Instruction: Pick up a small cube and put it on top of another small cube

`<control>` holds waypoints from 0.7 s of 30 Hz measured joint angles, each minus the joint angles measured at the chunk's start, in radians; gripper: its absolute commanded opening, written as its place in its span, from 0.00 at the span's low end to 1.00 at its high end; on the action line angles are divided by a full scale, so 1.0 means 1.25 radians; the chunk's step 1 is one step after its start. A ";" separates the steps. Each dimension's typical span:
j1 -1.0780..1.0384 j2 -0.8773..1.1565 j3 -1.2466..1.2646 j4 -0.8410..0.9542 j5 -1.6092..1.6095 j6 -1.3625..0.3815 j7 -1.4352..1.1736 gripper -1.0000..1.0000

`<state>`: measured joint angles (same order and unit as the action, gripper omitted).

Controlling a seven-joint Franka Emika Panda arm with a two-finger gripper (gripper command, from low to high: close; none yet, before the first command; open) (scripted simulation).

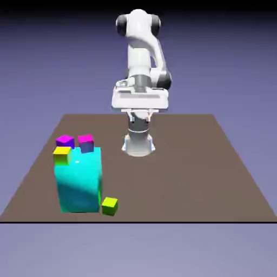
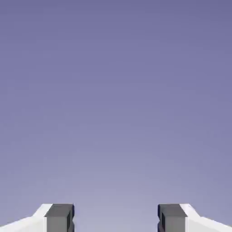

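Observation:
The small lime-green cube [image 1: 110, 205] lies on the brown table [image 1: 189, 173] near its front edge, against the lower right corner of a big cyan block [image 1: 79, 178]. The other small cube [image 1: 85, 143], with a hot-pink top and a bluish side, shows at the cyan block's upper edge; whether it rests on the block or behind it I cannot tell. My gripper [image 1: 142, 112] hangs high over the table's far middle, well away from both cubes. In the hand view the gripper [image 2: 115, 217] is open, its grey fingertips [image 2: 59, 217] wide apart with only the backdrop between them.
A purple-topped cube [image 1: 65, 142] and a yellow-topped cube [image 1: 61, 155] sit by the cyan block's upper left corner, beside the pink-topped one. The robot's base [image 1: 139, 143] stands at the table's far middle.

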<state>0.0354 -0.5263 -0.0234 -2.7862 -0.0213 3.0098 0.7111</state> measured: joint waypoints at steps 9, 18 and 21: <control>0.139 0.261 -0.140 0.142 -0.127 -0.163 -0.178 0.50; 0.279 0.522 -0.279 0.284 -0.255 -0.325 -0.357 0.50; 0.325 0.609 -0.326 0.331 -0.297 -0.379 -0.416 0.50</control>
<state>0.4421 0.2348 -0.4309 -2.3718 -0.3925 2.5356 0.1908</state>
